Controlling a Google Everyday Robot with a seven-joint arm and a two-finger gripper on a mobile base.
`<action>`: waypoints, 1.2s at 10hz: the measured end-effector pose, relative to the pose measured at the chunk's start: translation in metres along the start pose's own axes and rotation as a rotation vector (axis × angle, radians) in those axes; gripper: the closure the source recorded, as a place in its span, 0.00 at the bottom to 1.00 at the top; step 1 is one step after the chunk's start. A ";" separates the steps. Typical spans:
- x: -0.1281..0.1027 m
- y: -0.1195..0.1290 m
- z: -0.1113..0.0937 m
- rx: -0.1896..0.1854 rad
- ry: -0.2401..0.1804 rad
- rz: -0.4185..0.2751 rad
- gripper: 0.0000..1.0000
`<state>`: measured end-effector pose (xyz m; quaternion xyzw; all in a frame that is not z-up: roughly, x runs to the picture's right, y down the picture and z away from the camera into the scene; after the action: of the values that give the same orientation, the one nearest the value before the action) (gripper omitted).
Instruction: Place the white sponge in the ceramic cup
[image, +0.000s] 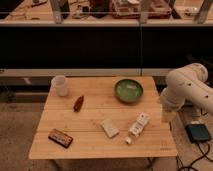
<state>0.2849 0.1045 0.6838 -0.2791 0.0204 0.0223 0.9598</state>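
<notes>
The white sponge lies flat on the wooden table, near the front middle. The ceramic cup stands upright at the table's back left corner, far from the sponge. My gripper hangs at the end of the white arm, just off the table's right edge. It is well to the right of the sponge and touches nothing I can see.
A green bowl sits at the back right of the table. A white tube-shaped bottle lies right of the sponge. A small red-brown object and a dark flat packet lie on the left. A black device sits on the floor at right.
</notes>
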 end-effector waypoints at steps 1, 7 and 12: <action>0.000 0.000 0.000 0.000 0.000 0.000 0.35; 0.000 0.000 0.001 -0.001 0.000 0.000 0.35; -0.033 -0.029 0.000 0.044 -0.104 0.136 0.35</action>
<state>0.2538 0.0789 0.7007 -0.2545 -0.0103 0.1014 0.9617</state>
